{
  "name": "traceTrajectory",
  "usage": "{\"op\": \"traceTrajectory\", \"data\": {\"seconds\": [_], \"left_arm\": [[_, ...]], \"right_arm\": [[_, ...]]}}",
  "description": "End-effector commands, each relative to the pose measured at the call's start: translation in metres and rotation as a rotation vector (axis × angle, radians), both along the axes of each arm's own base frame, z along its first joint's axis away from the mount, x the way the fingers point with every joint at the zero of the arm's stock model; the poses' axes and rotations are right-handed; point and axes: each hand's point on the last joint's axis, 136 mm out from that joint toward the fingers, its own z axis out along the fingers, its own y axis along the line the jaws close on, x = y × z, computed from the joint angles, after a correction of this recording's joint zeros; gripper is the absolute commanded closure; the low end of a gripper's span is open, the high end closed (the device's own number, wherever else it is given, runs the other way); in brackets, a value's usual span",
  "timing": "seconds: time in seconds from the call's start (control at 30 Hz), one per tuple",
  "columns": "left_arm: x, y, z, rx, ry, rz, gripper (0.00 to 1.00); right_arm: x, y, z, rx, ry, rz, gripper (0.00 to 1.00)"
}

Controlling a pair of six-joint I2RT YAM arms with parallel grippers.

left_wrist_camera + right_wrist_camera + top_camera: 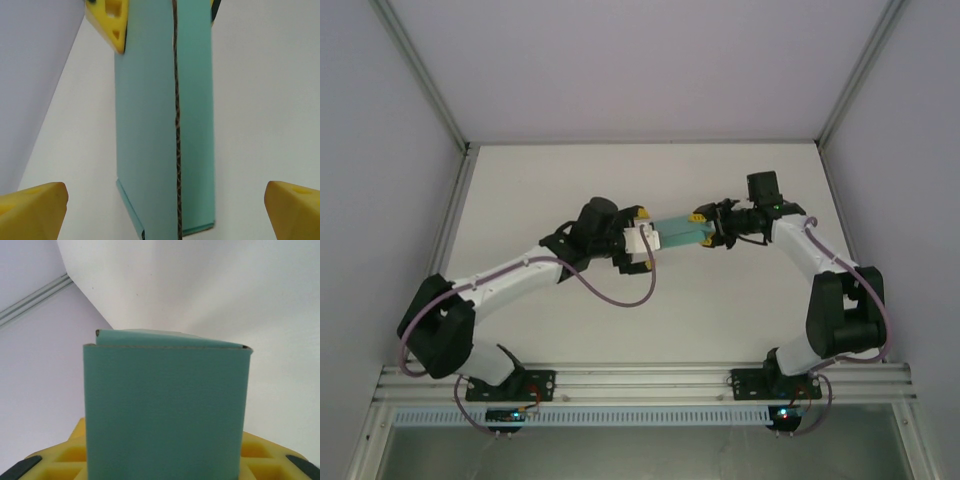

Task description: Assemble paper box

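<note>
While the right gripper (704, 228) is clamped on the right end of the teal-green thin-card paper box (677, 233), the long, narrow piece lies roughly level over the white table (620, 180). It sits around the middle of the workspace and stretches leftward into the left gripper (645, 238). That left claw stands wide open. In the left wrist view its yellow fingertips (32, 207) sit well apart on either side of the box's left end, touching neither face. A dark edge line runs along the card's length there. From the right wrist view, the card rises between the right claw's yellow fingers (65, 457), its far edge slightly parted into two layers.
</note>
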Motion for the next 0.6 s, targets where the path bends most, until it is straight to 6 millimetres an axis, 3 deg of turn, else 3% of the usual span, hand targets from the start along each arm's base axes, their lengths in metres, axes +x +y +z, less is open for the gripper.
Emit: {"op": "traceTrajectory", "data": {"seconds": [0.0,0.1,0.4,0.57], "left_arm": [[0.024,0.0,0.003,0.061,-0.103,0.067,0.0],[0.022,-0.004,0.001,0.073,-0.085,0.048,0.01],[0.024,-0.013,0.016,-0.016,-0.104,0.062,0.18],[0.034,-0.015,0.019,-0.04,-0.112,0.105,0.36]], "right_arm": [[-0.003,0.006,0.021,0.058,0.04,0.011,0.59],[0.001,0.006,0.021,0.078,0.054,-0.019,0.59],[0.002,0.017,0.02,0.101,0.061,0.006,0.58],[-0.001,0.026,0.028,0.12,0.041,0.033,0.57]]}}
